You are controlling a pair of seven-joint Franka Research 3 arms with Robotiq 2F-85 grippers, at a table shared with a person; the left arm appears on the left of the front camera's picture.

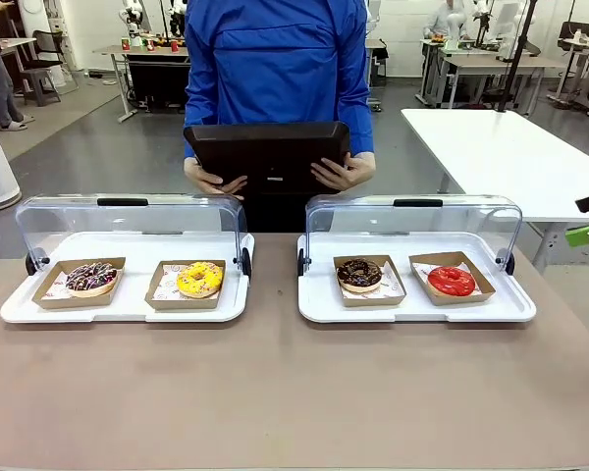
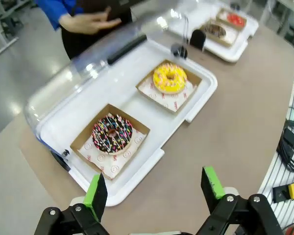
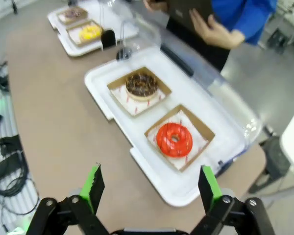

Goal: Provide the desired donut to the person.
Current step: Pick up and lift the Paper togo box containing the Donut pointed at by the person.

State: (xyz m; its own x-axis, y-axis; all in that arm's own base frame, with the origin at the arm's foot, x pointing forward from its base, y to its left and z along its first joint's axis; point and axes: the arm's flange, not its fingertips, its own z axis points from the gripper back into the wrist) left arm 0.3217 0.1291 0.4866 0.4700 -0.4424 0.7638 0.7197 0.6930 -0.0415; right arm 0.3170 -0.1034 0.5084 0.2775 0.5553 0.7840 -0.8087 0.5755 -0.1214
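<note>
Brown bench (image 1: 275, 392), mid-frame: sprinkled donut (image 1: 91, 278), yellow donut (image 1: 198, 278), chocolate donut (image 1: 359, 274) and red donut (image 1: 452, 281) are sitting boxed in white trays (image 1: 20, 312). Behind them, the person (image 1: 280, 59) is holding a black tray. Left fingers (image 2: 94, 192) and right fingers (image 3: 93, 185) are hovering spread, empty.

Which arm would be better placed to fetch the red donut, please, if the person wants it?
Right, probably: the right gripper hangs open just before the red donut; the left gripper faces the other tray.
</note>
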